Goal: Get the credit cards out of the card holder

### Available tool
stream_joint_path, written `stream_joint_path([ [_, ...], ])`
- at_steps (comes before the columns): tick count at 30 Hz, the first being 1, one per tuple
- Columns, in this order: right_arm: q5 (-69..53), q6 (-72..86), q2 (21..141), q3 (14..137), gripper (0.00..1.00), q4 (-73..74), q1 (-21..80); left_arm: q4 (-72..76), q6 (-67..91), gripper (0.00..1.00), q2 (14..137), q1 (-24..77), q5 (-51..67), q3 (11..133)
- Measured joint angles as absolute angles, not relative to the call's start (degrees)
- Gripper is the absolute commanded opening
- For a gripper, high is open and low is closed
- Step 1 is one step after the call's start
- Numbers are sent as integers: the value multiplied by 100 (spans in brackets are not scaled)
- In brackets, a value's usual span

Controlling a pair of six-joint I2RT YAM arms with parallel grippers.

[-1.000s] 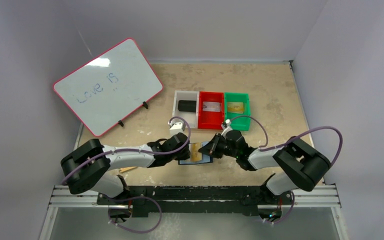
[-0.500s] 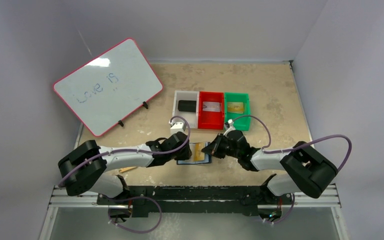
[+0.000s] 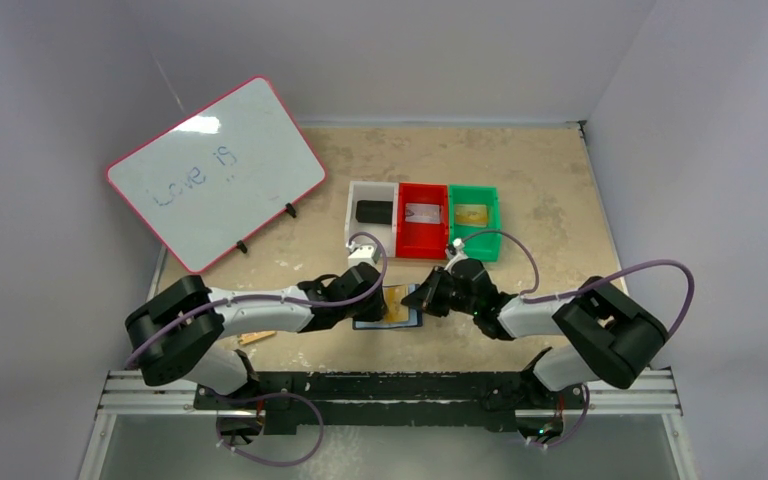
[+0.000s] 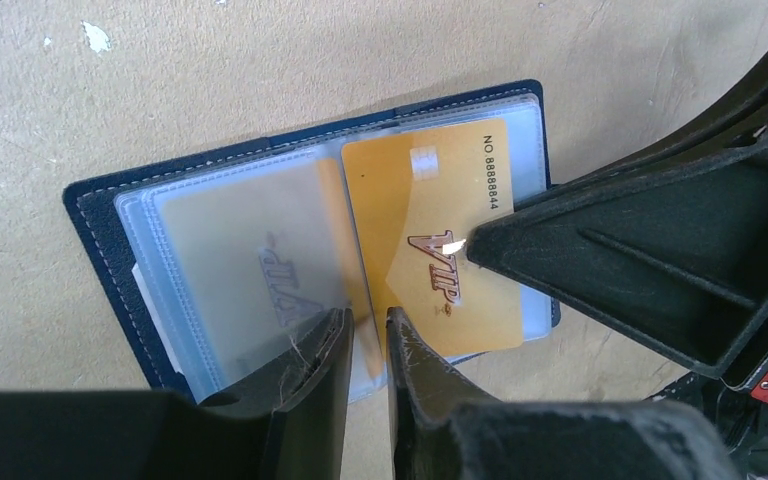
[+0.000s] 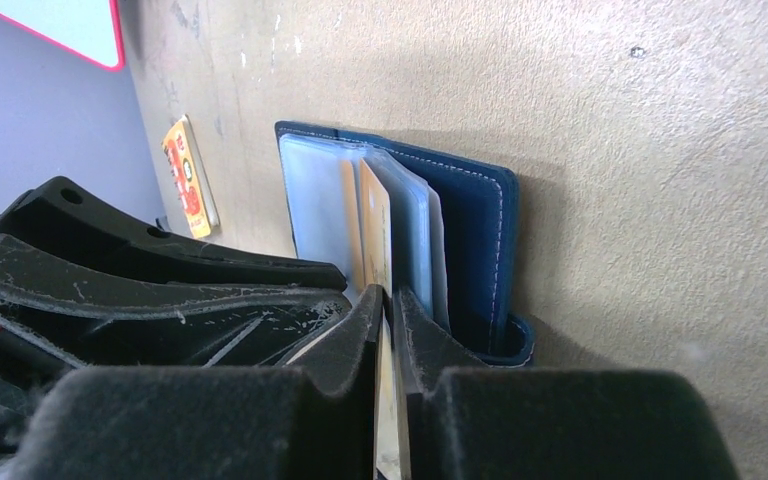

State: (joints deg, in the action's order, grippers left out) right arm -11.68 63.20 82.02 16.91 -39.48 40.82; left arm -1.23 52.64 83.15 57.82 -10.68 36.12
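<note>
Progress, left to right: left gripper (image 4: 367, 318) sits low over the open card holder (image 4: 98, 230), which lies flat on the table (image 4: 260, 60) between the two arms. Its jaws are only narrowly apart, straddling the edge of a clear sleeve; can't tell if they actually pinch it. The gold credit card (image 4: 410, 200) looks partly drawn out, with its lower corner near the holder's edge. The right gripper (image 5: 387, 298) is all but closed, with that card's thin edge clamped between its fingers. I'd call it mid-extraction on this card: not yet free of the sleeve.

The red bin (image 3: 422, 188) and green bin (image 3: 473, 190) each hold a flat card-like thing. Whether those came from this holder, I can't tell.

Unclear: there's a faint mirrored "VIP" in the left sleeve, either a second card or a reflection. How many sleeves remain loaded is hidden behind the stacked leaves. From above, both wrists cover most of the holder.
</note>
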Motion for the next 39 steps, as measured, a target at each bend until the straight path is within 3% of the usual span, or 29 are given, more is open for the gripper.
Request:
stream_joint_path([
  [8, -1201, 6316, 8211, 1704, 17, -3955, 4082, -134, 5227, 17, 8335, 5782, -1068, 3623],
  [14, -1260, 6300, 8211, 1704, 0, -3953, 4082, -143, 5225, 16, 8335, 5782, -1070, 3623],
  [30, -1273, 5870, 7489, 1739, 0, -3527, 4082, -923, 5227, 24, 7358, 5789, -1833, 3693],
  [34, -1306, 5570, 7260, 1844, 0, -3378, 4082, -1284, 5166, 31, 7330, 5789, -2154, 3835],
  [39, -1306, 5105, 6807, 1863, 0, -3345, 4082, -1772, 5142, 53, 7035, 5787, -2751, 3929],
])
